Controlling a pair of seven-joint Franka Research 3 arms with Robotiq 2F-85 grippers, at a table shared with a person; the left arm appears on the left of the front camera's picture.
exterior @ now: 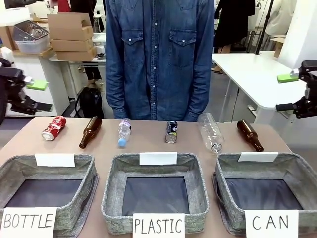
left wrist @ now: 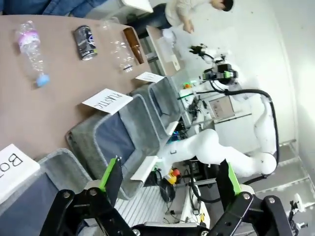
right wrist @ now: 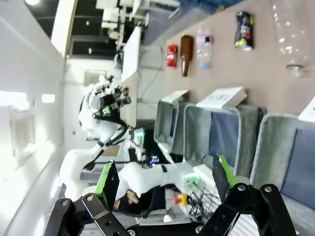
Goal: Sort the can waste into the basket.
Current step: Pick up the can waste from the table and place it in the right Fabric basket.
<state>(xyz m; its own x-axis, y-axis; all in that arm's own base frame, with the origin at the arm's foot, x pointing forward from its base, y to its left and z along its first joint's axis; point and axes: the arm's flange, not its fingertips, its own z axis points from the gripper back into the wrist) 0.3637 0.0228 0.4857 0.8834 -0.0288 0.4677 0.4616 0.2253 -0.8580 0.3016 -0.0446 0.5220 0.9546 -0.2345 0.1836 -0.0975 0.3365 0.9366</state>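
Note:
The crushed red can (exterior: 53, 128) lies at the table's far left, and the black can (exterior: 171, 132) lies near the middle of the far row. At the near right stands the grey basket (exterior: 297, 166) signed "CAN", with nothing in it. My left gripper (exterior: 42, 95) hangs open off the table's left side, and my right gripper (exterior: 285, 92) hangs open off the right side, both away from the cans. In the left wrist view the open left gripper (left wrist: 170, 179) looks at the black can (left wrist: 85, 43). In the right wrist view the open right gripper (right wrist: 165, 178) sees both the red can (right wrist: 171, 55) and the black can (right wrist: 243, 31).
Two brown glass bottles (exterior: 90, 132) (exterior: 249, 135) and two clear plastic bottles (exterior: 124, 132) (exterior: 211, 132) lie in the same row. Baskets signed "BOTTLE" (exterior: 15, 166) and "PLASTIC" (exterior: 113, 188) stand left of the CAN basket. A person in a denim shirt (exterior: 158, 54) stands at the far edge.

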